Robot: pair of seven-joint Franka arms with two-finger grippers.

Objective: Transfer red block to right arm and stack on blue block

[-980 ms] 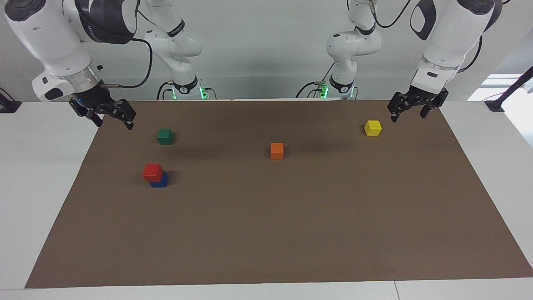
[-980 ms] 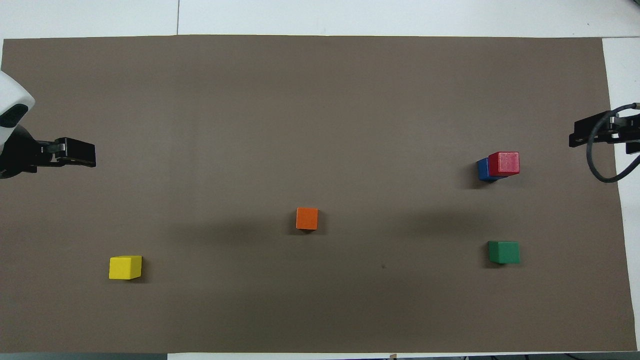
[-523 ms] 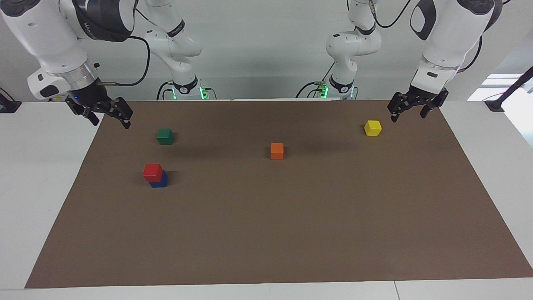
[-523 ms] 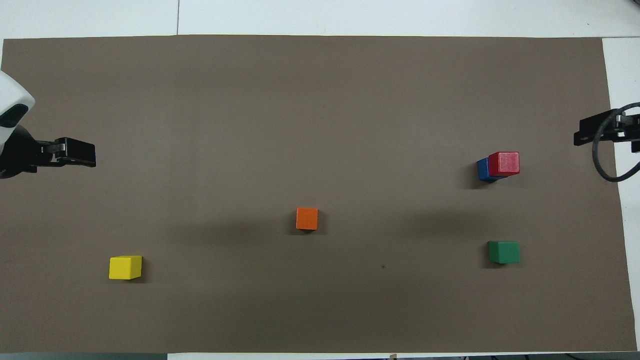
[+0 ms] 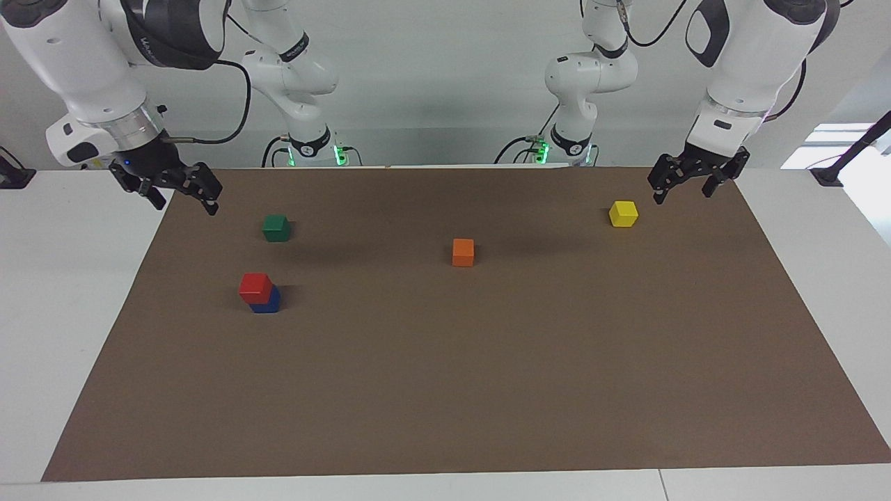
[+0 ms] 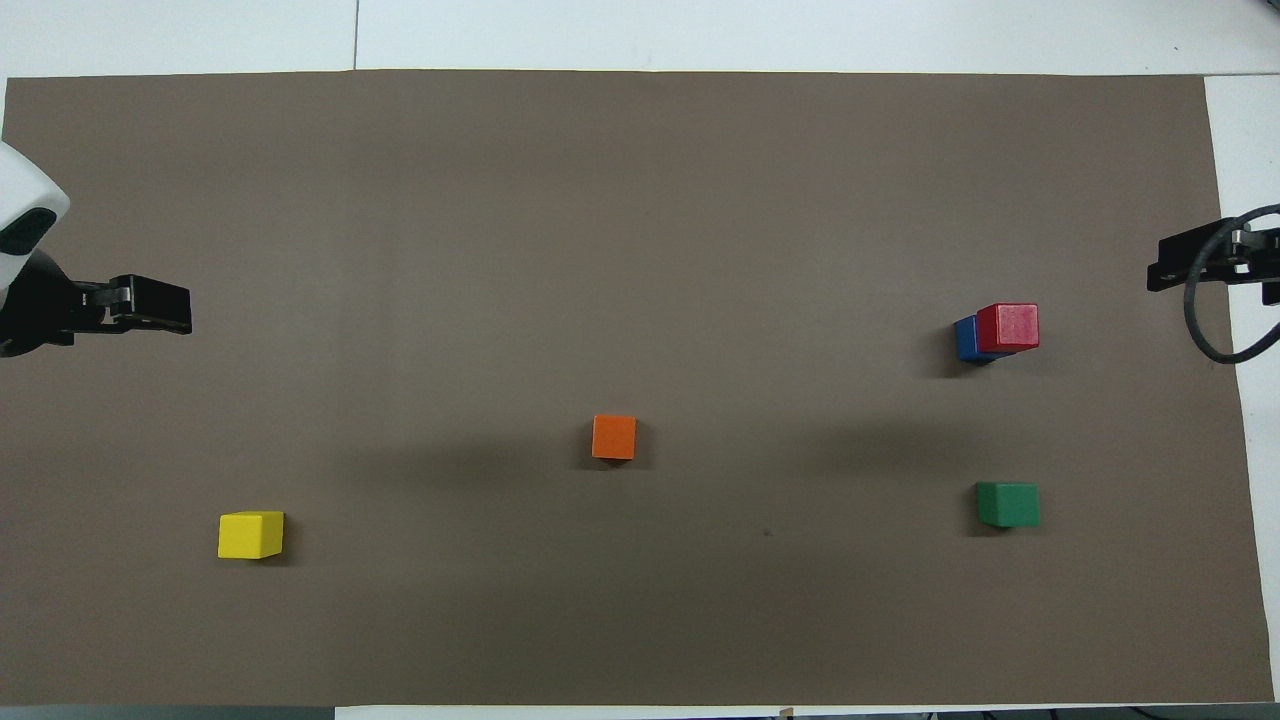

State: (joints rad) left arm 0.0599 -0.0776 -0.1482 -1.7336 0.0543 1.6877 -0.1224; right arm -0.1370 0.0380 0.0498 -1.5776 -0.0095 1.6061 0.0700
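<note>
Right gripper (image 5: 178, 196) risen (slightly) — facing view alone shows both jaws spread.

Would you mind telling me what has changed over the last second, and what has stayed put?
The right gripper has risen a little and drawn back toward its own end of the table, away from the stack, open and empty. Nothing was grasped or released. The red block remains on the blue block; the left gripper, open near the yellow block, and the green block and orange block have not moved.
</note>
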